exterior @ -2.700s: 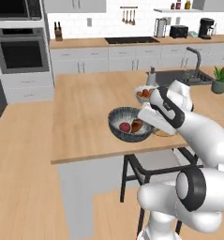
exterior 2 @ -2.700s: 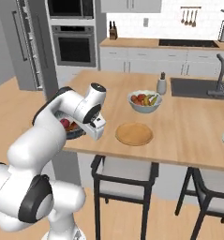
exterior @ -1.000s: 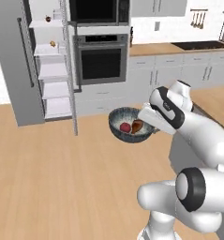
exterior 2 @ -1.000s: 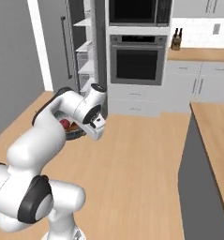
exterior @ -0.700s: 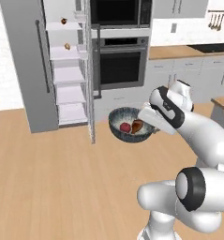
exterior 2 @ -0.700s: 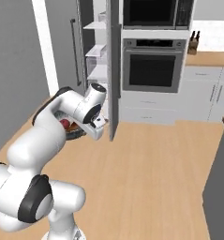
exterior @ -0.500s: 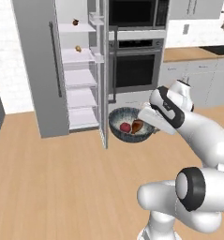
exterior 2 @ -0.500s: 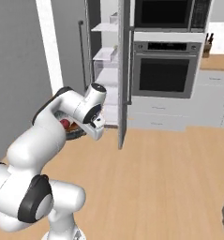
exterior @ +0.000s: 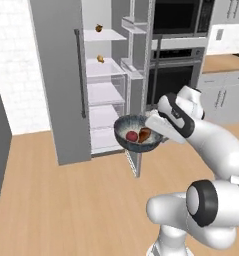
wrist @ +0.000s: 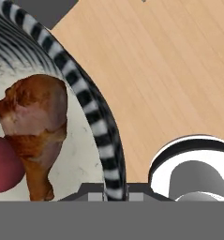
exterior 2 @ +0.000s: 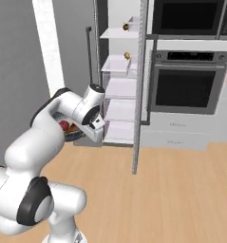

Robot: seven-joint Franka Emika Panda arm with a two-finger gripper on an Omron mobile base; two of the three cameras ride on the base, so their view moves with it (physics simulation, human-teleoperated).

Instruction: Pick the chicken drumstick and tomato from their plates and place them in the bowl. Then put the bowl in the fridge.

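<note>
Arm point(exterior: 216, 137) bent forward, jaws clamped on the bowl point(exterior: 136, 135) rim.

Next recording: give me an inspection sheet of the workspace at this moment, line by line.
Surface: wooden floor; nothing lies on it.
Job's things: bowl held in the air, with tomato and chicken drumstick inside; fridge door open, white shelves showing.
Clutter: two small brown items on the upper fridge shelves.
Grippers: gripper shut on the bowl's rim.
Cables: nothing seen.
Surroundings: black wall oven beside the fridge.
</note>
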